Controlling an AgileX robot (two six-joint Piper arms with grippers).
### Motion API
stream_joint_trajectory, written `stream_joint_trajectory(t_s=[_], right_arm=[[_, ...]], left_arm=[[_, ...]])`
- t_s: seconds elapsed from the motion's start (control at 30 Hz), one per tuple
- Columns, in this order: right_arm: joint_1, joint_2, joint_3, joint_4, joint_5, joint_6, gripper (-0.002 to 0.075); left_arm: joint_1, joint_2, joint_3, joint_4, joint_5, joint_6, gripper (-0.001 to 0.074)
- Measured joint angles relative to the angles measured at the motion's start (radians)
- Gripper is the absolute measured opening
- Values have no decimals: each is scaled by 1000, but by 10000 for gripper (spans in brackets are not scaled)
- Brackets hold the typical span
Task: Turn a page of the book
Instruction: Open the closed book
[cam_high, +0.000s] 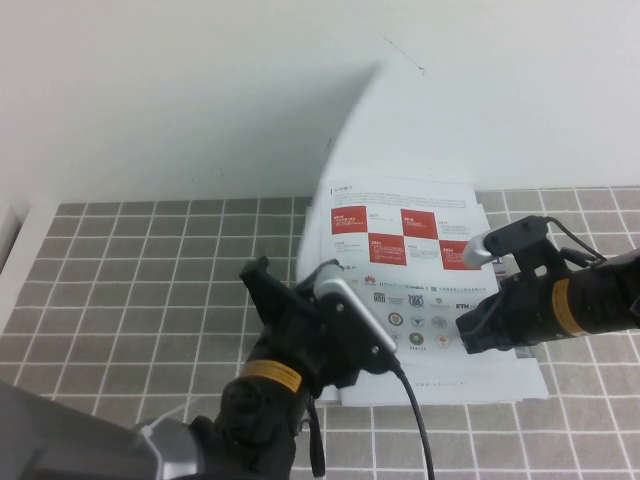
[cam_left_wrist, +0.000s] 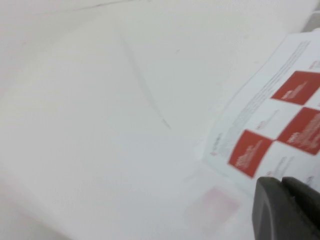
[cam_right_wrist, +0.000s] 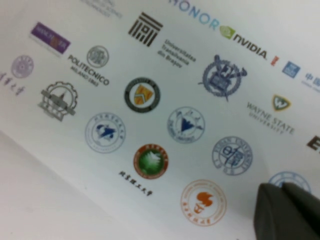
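The raised page (cam_high: 345, 130) walls off the book (cam_high: 420, 270) from the left. Left gripper (cam_high: 300, 290) and right gripper (cam_high: 470, 330) crowd its near edge; the tiled table (cam_high: 120, 280) lies open leftward.

The book (cam_right_wrist: 165, 100) fills the view: a white inner sheet printed with rows of round university crests and company logos, among them NVIDIA, Honor, Politecnico and Wayne State. The right gripper (cam_right_wrist: 285, 212), dark fingers (cam_right_wrist: 272, 212) pressed together, sits just over the orange crest's row.

On the open inner page of the book (cam_right_wrist: 165, 75), beside round university crests, the logos "NVIDIA", "HONOR", "POLITECNICO MILANO 1863", "WAYNE STATE UNIVERSITY" and "Universitates" are read, while the print on its red squares (cam_high: 350, 221) cannot be made out.
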Motion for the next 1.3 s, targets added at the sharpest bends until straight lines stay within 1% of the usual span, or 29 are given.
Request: stream_joint_trajectory(t_s=[0.3, 0.4, 0.53, 0.57, 0.67, 0.8, 1.0, 1.1, 1.3], right_arm=[[0, 2, 4, 8, -3, -23, -1], [0, 2, 5, 8, -3, -23, -1], [0, -4, 8, 10, -18, -34, -1], [0, -9, 9, 10, -23, -38, -1], [0, -39, 19, 0, -27, -42, -1], [6, -119, 20, -2, 3, -46, -1], [6, -231, 24, -2, 57, -50, -1], [6, -279, 25, -2, 61, -52, -1], [6, -352, 26, -2, 61, -56, -1]], left_arm=[[5, -181, 0, -260, 16, 233, -2], [48, -218, 0, -335, 133, 280, -2], [156, -217, 0, -403, 347, 300, -2], [184, -215, 0, -408, 408, 300, -2], [248, -207, 0, -415, 493, 286, -2], [289, -191, 0, -416, 587, 272, -2], [314, -144, 0, -398, 816, 266, -2], [315, -118, 0, -394, 893, 266, -2], [317, -131, 0, -401, 959, 254, -2]])
